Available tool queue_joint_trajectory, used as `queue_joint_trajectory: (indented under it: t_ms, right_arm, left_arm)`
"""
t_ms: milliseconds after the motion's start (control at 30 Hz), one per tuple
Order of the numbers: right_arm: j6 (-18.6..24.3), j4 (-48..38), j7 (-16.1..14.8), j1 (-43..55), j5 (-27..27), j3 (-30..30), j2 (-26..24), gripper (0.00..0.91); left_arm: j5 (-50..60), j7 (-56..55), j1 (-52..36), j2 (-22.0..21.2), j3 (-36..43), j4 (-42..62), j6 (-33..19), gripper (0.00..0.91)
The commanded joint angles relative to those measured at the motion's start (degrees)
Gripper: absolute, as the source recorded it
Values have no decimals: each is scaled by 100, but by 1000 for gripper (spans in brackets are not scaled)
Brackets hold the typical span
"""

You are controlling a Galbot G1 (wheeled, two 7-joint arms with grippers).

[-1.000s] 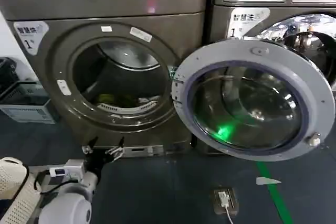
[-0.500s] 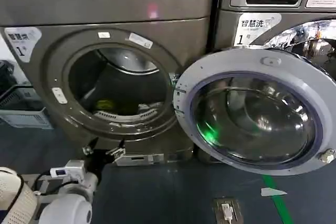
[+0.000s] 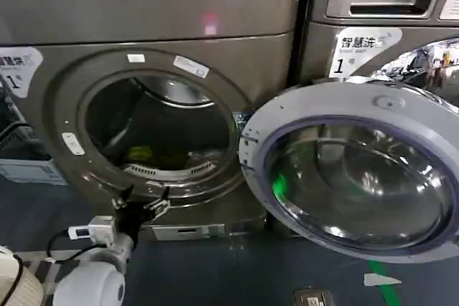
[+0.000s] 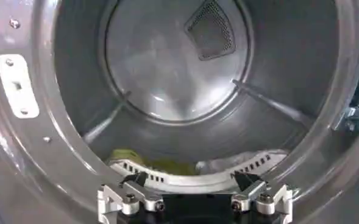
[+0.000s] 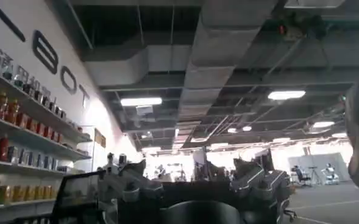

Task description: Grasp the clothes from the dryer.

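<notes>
- Hovering just below the porthole's lower rim, the left hand (image 3: 145,201) has its fingers spread and grips nothing.
- Lying low at the drum's front, behind the lip, are the clothes (image 4: 130,157), inside the dryer (image 3: 64,98).
- Reaching well means rising over the lip, then dipping onto the yellow-green piece.
- Pointing at the ceiling, the right hand (image 5: 191,182); its grip is open and empty.

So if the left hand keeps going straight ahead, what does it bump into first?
Probably the pale perforated lip at the dryer's opening, just ahead of the open left hand. The yellow-green clothes lie right behind it; depth is hard to judge.
</notes>
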Motion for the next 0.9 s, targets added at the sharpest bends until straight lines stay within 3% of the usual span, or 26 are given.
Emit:
queue_joint_trajectory:
  t_ms: [33, 900]
  right_arm:
    - [4, -9, -6, -5, -6, 5, 7, 907]
    - [27, 38, -56, 73, -129, -101, 61, 907]
  left_arm:
    - [-4, 3, -3, 3, 5, 13, 281, 907]
    - [-5, -5, -28, 4, -2, 55, 281, 907]
